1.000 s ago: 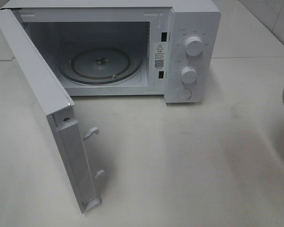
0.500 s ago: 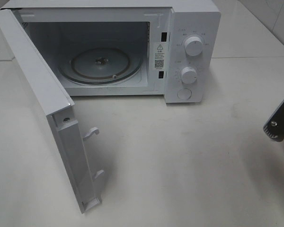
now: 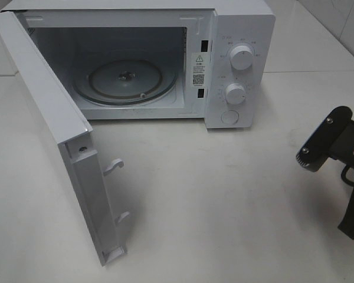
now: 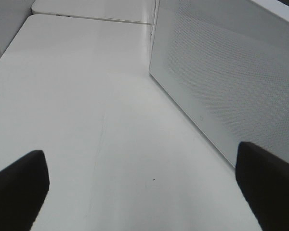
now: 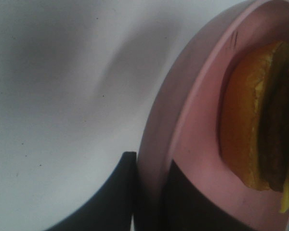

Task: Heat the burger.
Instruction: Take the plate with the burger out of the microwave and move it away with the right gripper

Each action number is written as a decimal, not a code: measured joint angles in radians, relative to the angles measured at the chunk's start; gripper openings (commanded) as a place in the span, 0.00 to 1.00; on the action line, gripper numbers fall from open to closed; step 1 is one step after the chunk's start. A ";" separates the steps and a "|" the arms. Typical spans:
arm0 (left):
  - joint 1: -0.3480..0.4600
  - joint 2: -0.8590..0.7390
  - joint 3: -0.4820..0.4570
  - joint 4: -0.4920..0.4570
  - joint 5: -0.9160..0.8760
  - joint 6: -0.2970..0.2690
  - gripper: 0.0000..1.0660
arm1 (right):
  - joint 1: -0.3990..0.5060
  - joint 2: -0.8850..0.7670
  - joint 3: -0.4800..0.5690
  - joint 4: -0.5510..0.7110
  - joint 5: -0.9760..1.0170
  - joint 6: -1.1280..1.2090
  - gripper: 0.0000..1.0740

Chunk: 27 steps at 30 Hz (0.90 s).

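Burger (image 5: 257,120) sits on a pink plate (image 5: 183,120), filling the right side of the right wrist view; bun and dark patty show, the rest runs off the frame. The right gripper (image 5: 149,192) is pinched narrow on the plate's rim, one finger on each face of it, at the bottom centre of that view. In the high view only the arm's black hardware shows at the right edge, and neither plate nor burger can be made out there.

The left gripper (image 4: 139,187) stands wide and holds nothing; its fingers (image 4: 19,183) sit in the two lower corners of the left wrist view, over bare table (image 4: 86,96), with the door's perforated panel (image 4: 221,82) in the upper right.

Microwave (image 3: 242,23) fills the upper middle of the high view. Its door (image 3: 47,118) hangs open toward the lower left, and the glass turntable (image 3: 127,79) inside is bare.

The step in hand looks like the carry: plate and burger are gripped, and the oven is open and waiting. The next move calls for bringing the plate in from the right edge toward the upper centre, keeping it level so the burger does not slide, passing clear of the knob panel (image 3: 239,73), and setting it onto the turntable. Closing the door is not yet done.
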 measured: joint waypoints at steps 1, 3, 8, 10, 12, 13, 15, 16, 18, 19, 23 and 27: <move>0.000 0.000 0.000 0.000 0.000 0.000 0.92 | 0.000 0.019 0.000 0.000 -0.002 0.015 0.05; 0.000 0.000 0.000 0.000 0.000 0.000 0.92 | 0.000 0.053 -0.007 0.000 -0.007 0.054 0.05; 0.000 0.000 0.000 0.000 0.000 0.000 0.92 | 0.000 0.120 -0.045 -0.003 -0.007 0.155 0.06; 0.000 0.000 0.000 0.000 0.000 0.000 0.92 | 0.000 0.185 -0.092 -0.022 -0.013 0.235 0.07; 0.000 0.000 0.000 0.000 0.000 0.000 0.92 | 0.000 0.201 -0.103 -0.026 -0.014 0.253 0.07; 0.000 0.000 0.000 0.000 0.000 0.000 0.92 | 0.000 0.229 -0.124 -0.034 -0.018 0.282 0.08; 0.000 0.000 0.000 0.000 0.000 0.000 0.92 | 0.000 0.244 -0.135 -0.038 -0.019 0.296 0.08; 0.000 0.000 0.000 0.000 0.000 0.000 0.92 | -0.007 0.270 -0.153 -0.046 -0.019 0.323 0.09; 0.000 0.000 0.000 0.000 0.000 0.000 0.92 | -0.013 0.282 -0.163 -0.051 -0.022 0.333 0.09; 0.000 0.000 0.000 0.000 0.000 0.000 0.92 | -0.013 0.282 -0.163 -0.051 -0.022 0.333 0.09; 0.000 0.000 0.000 0.000 0.000 0.000 0.92 | -0.065 0.336 -0.202 -0.063 -0.025 0.391 0.10; 0.000 0.000 0.000 0.000 0.000 0.000 0.92 | -0.115 0.382 -0.221 -0.068 -0.043 0.414 0.11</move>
